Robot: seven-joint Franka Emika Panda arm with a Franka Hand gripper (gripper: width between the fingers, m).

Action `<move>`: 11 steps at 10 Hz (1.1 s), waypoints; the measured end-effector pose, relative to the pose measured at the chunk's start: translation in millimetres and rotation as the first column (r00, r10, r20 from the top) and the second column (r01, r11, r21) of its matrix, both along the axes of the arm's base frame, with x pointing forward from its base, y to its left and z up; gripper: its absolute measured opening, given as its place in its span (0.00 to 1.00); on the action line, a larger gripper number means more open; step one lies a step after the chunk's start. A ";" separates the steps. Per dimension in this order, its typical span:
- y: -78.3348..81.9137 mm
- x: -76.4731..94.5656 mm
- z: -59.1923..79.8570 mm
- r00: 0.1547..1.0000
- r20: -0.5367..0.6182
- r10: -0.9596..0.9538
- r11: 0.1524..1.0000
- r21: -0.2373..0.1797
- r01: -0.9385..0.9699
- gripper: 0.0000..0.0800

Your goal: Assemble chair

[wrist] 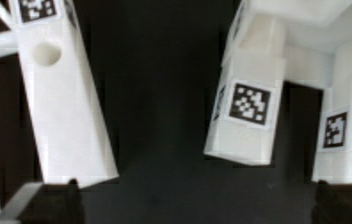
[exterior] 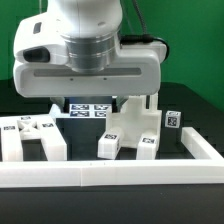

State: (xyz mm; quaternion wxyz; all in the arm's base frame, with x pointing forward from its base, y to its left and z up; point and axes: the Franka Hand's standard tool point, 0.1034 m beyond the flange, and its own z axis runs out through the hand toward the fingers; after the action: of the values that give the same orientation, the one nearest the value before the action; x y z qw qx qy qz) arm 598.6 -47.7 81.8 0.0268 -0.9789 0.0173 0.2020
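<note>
The long white rail fronts the tagged chair pieces, above which the gripper hangs, jaws spread wide, gripping nothing at all.

Robotics lab rig.
A white robot arm hangs over a black table fenced by a white rail, before a green backdrop; white chair pieces and a marker board carry square tags.

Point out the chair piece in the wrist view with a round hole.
The post lying apart; the two close-set pieces show tags, no hole.
</note>
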 end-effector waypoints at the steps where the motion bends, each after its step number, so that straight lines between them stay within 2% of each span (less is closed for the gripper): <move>1: -7.3 -3.3 -0.9 0.997 0.076 0.016 1.000 -0.002 -0.016 0.81; 3: -17.4 -17.6 2.3 0.979 0.202 0.009 1.000 -0.018 -0.006 0.81; 5: -25.8 -24.3 1.9 0.935 0.355 0.012 0.998 -0.055 0.008 0.81; 8: -29.1 -28.0 0.3 0.932 0.359 0.042 0.998 -0.056 -0.023 0.81; 10: -60.5 -50.4 -2.6 0.910 0.372 0.183 0.982 -0.035 -0.183 0.81; 11: -72.7 -54.2 -3.8 0.888 0.372 0.271 0.959 -0.029 -0.281 0.81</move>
State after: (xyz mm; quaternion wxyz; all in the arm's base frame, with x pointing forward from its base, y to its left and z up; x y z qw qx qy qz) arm 544.4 -120.5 78.0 0.0130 -0.9913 -0.1299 0.0148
